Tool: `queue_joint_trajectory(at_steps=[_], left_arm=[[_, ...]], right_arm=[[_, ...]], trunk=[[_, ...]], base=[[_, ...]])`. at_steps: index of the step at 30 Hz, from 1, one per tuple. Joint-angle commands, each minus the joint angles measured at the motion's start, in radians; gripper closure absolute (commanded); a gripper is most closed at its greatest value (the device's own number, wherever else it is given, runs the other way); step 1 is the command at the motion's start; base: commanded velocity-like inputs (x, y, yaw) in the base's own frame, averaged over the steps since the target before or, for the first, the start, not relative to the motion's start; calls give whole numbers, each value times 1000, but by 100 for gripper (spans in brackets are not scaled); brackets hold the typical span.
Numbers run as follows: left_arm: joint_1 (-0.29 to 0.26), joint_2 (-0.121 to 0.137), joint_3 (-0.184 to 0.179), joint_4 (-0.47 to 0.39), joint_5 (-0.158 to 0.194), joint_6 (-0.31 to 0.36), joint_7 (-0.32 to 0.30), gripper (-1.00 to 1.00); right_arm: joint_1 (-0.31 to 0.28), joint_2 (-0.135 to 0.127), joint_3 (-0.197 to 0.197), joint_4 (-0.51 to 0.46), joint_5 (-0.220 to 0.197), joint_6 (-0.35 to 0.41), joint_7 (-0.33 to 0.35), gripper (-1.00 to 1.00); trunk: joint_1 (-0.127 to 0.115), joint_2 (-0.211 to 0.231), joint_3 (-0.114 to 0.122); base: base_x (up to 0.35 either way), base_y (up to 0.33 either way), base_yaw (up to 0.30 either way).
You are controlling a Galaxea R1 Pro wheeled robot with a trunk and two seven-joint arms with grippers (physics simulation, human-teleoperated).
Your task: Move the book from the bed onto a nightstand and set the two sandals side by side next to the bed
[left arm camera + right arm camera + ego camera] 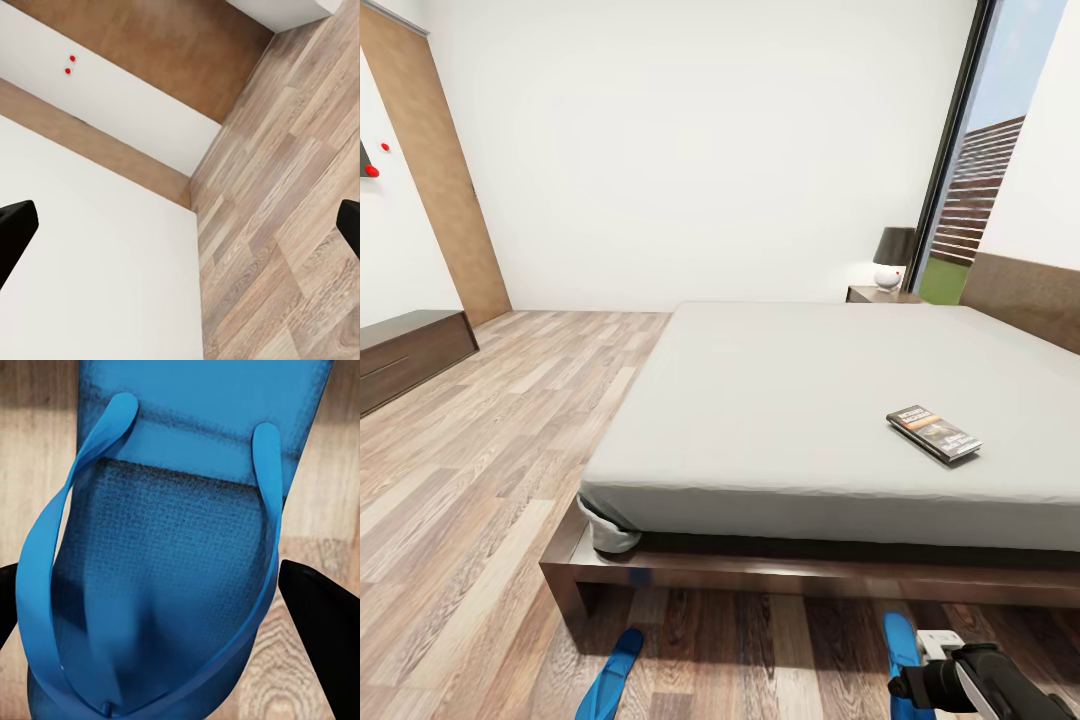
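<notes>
The book [934, 432] lies flat on the grey mattress of the bed [760, 575], toward its right side. One blue sandal [610, 675] rests on the floor before the bed's left corner. The other sandal [901, 650] lies further right, and my right gripper [905, 690] hovers directly over it. In the right wrist view this sandal [165, 547] is seen close up, its straps between the spread black fingers [322, 615] of the open right gripper [146, 577]. A nightstand [880, 295] stands at the bed's far side. My left gripper [184, 217] is open, facing wall and floor.
A lamp [892, 257] sits on the nightstand beside a tall window [980, 180]. A long dark dresser [410, 355] lines the left wall near a wooden door panel [440, 170]. Wood-plank floor [490, 450] stretches left of the bed.
</notes>
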Motion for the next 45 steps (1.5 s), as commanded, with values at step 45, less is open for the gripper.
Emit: queue_joint_trajectory(at_steps=[45], left_arm=[[2, -1, 5, 2, -6, -9, -4, -100]], right_arm=[[-123, 81, 10, 5, -8, 244, -67, 100]], trunk=[[19, -10, -163]], base=[[0, 0, 0]])
